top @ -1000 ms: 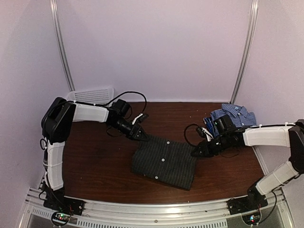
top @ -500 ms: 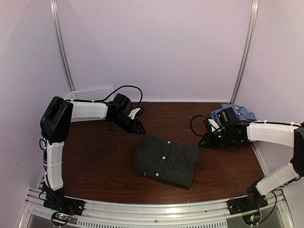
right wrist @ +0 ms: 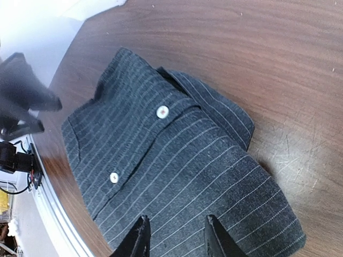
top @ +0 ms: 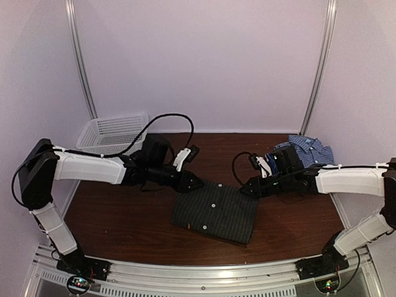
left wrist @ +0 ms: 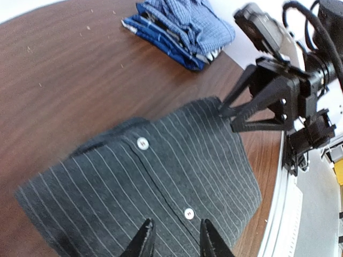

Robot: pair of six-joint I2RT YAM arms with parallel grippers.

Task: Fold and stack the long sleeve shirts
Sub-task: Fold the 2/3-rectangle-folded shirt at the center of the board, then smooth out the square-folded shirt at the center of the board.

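Observation:
The black pinstriped shirt (top: 215, 211) lies folded in a rectangle at the table's middle, pale buttons up. My left gripper (top: 197, 183) is open and empty at the shirt's far left corner; in the left wrist view (left wrist: 176, 240) its fingertips (left wrist: 143, 240) hover spread over the striped cloth (left wrist: 161, 171). My right gripper (top: 244, 190) is open and empty at the far right corner; in its wrist view (right wrist: 176, 238) it hovers over the cloth (right wrist: 177, 155). A blue-white checked shirt (top: 304, 148) lies folded at the back right, over a navy one in the left wrist view (left wrist: 179, 24).
A white mesh basket (top: 114, 131) stands at the back left against the wall. Bare brown tabletop (top: 124, 216) surrounds the black shirt. The right gripper (left wrist: 241, 112) shows in the left wrist view, close to the shirt's corner. A metal rail (top: 198, 275) runs along the near edge.
Both grippers have moved inward and down to the black shirt's far corners. The left arm has stretched out low over the table, uncovering the basket. The shirt has not moved.

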